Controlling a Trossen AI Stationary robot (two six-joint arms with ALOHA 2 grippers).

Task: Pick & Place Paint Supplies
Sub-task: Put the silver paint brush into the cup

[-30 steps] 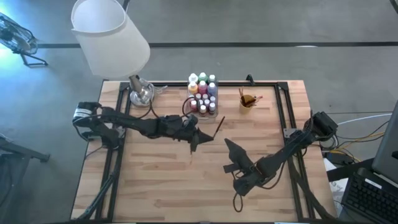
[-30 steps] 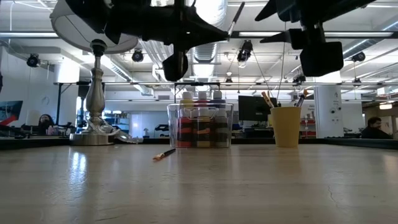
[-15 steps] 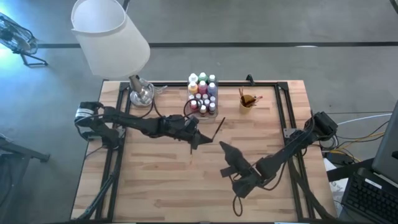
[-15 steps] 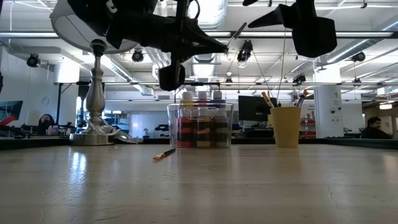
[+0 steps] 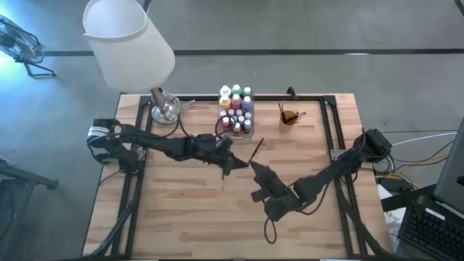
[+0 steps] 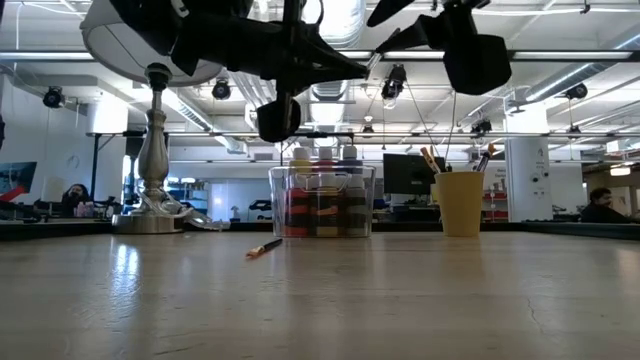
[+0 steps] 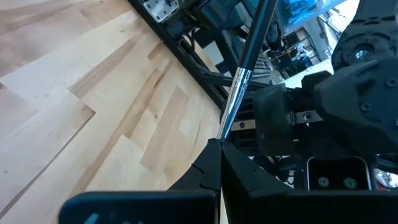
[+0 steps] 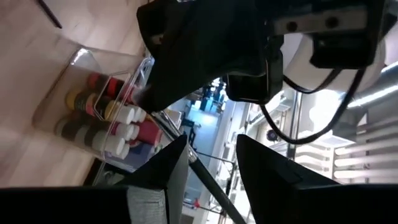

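A: Where do you have the left gripper [image 5: 235, 161]?
B: Your left arm is raised over the middle of the desk [image 5: 181, 217], jaws clamped on a dark-handled paintbrush [image 5: 254, 150] that angles up toward the far edge. The left wrist view shows the paintbrush shaft and its metal ferrule running straight out from the fingertips.
A: Right side?
B: Your right gripper [image 5: 259, 174] is also raised, just beside the left one; its jaws stand narrowly apart, with the paintbrush shaft showing in the gap in the right wrist view. Cannot tell if they touch it.
A: The rest of the supplies?
B: Paint bottles [image 5: 236, 109] stand in the clear box [image 6: 321, 200] near the far edge. More brushes [image 5: 284, 111] sit in the yellow cup [image 5: 289, 118] beside it. A lamp [image 5: 127, 43] stands at the far left corner.
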